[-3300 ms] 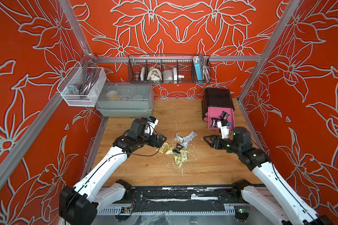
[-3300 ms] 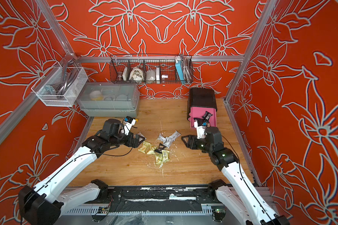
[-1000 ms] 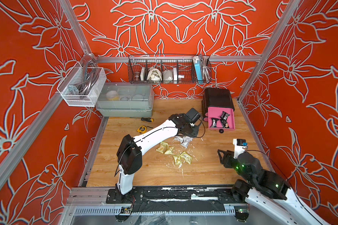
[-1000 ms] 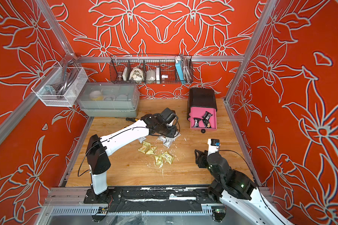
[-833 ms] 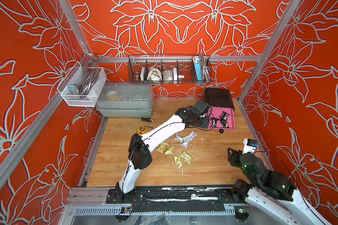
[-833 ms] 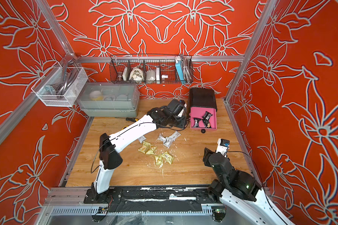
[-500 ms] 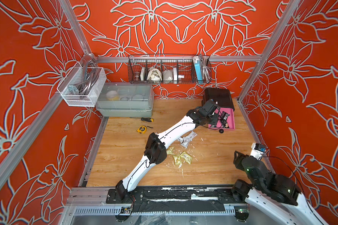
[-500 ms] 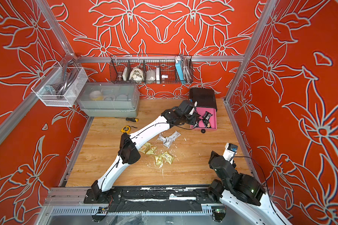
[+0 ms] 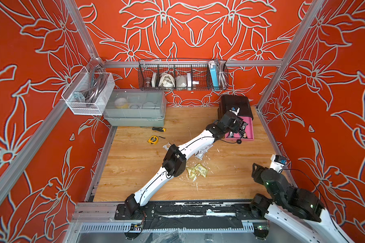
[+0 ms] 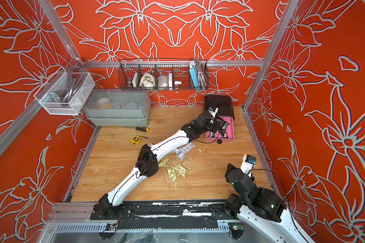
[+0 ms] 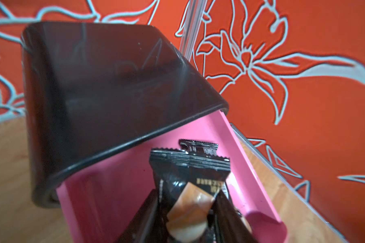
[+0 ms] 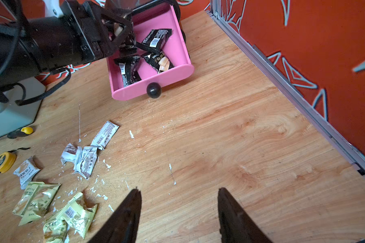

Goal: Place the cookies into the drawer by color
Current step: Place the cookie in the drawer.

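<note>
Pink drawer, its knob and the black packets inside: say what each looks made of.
Pink drawer: likely moulded plastic, smooth with a soft sheen and a rounded front. Knob: glossy black ball, probably plastic; a highlight shows on it. Black packets: thin shiny film or foil, judging by the crinkles, glints and crimped zigzag ends.

White-silver cookies [image 9: 199,155] partly under the left arm [image 9: 198,143]; left fingers [image 11: 143,218] blurred, cut off at the edge.

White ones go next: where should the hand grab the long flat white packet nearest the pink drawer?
Pinch the long white packet across its narrow width at the end nearer the drawer, from above: it lies flat, and its other end meets crumpled packets.
</note>
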Robot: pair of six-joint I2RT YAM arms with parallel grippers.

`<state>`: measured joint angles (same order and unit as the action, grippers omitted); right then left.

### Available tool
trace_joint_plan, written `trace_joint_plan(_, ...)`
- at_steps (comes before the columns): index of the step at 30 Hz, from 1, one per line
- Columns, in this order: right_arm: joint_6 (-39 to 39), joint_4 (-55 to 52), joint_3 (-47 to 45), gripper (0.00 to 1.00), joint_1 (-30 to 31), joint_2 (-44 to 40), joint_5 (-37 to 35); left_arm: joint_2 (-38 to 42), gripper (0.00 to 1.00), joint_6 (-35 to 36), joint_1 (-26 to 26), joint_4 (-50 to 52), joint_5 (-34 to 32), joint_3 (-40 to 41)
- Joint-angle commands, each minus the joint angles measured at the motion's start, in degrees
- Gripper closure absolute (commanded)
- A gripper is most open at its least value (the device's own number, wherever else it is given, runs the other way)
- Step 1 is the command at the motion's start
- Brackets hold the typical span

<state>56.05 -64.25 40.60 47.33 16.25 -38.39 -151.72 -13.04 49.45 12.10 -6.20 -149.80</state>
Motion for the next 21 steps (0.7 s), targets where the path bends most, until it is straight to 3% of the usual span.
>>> trace_joint_plan(1, -0.84, 0.02, -0.61, 0.39, 0.31, -0.11, 0.49, -1.47, 0.53, 3.78, 0.12, -6.14, -3.02, -1.61)
trace_joint_plan(8, -1.25, 0.1, -0.53, 0.39, 0.35, -0.05, 1.0, -1.66, 0.43, 4.51, 0.14, -6.76, -3.29, -1.97)
trace_joint_plan(13, -4.25, 1.58, 0.29, 0.38, 0.39, 0.74, 3.44, 5.34, 0.36, 5.04, 0.4, -4.71, -3.37, 1.46)
trace_joint_plan(21, -13.23, 9.96, 2.3, 0.34, 0.39, 8.22, 9.19, 31.64, 0.33, -0.53, 0.73, -0.51, 0.68, 29.04)
